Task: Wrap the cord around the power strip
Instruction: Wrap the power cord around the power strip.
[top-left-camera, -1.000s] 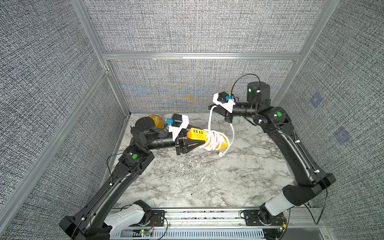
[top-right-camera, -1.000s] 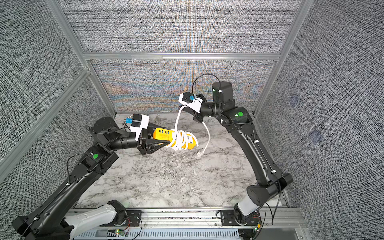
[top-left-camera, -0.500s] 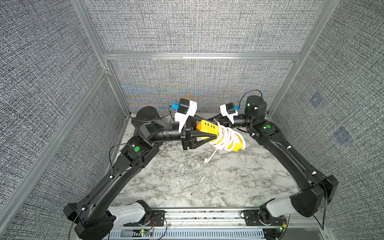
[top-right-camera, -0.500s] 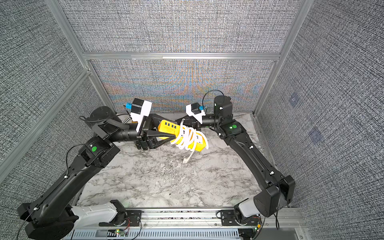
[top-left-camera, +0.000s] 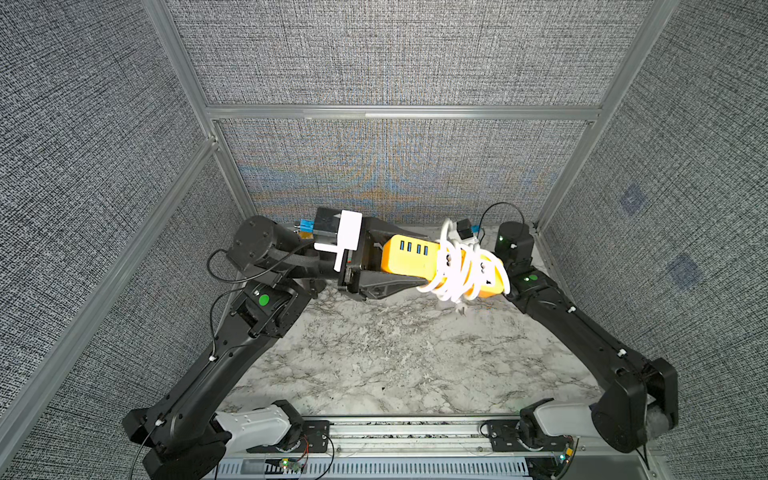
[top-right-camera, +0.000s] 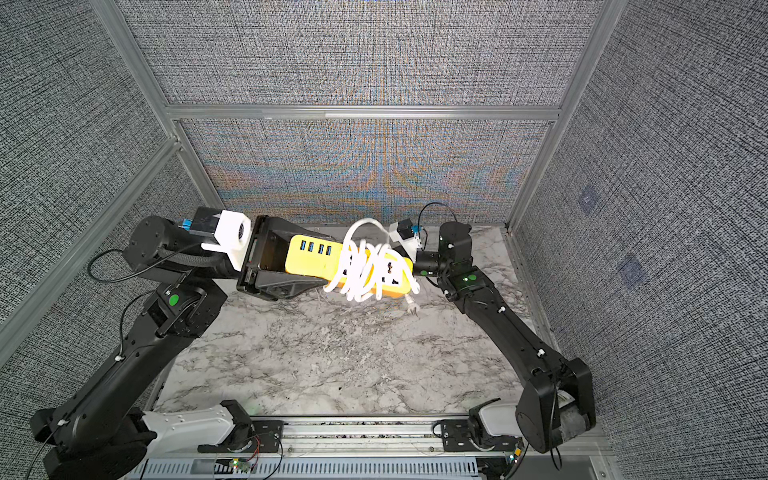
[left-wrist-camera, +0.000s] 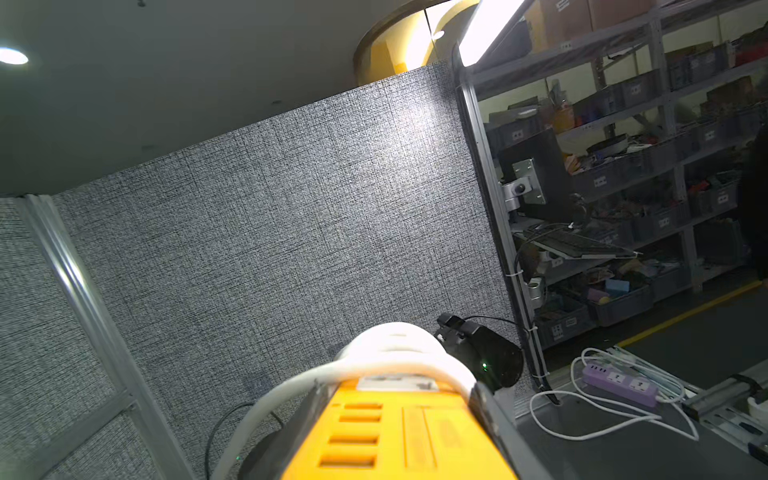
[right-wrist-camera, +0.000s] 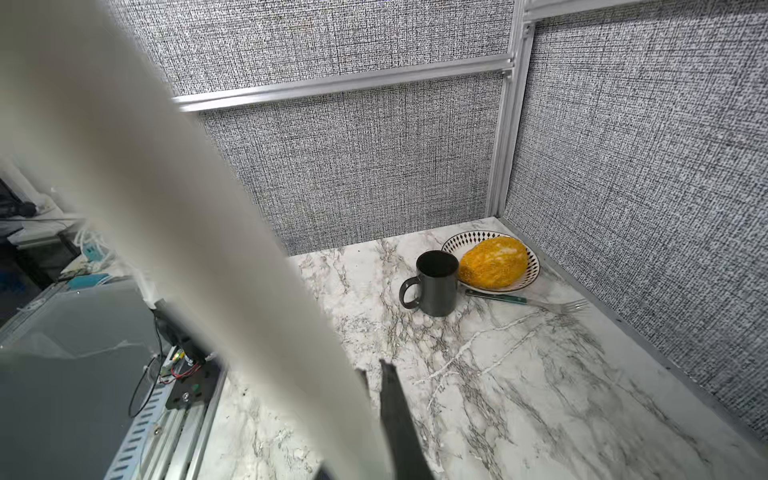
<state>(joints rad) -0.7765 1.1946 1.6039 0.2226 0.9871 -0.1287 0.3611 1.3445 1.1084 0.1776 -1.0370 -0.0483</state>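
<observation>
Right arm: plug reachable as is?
Probably, once freed: the plug dangles clear under the lifted power strip, near the right gripper, but that gripper looks shut on the cord and would have to let go first.

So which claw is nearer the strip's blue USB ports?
Left. The left claw grips the power strip at the USB ports end; the right claw is by the opposite end, shut on the cord.
</observation>
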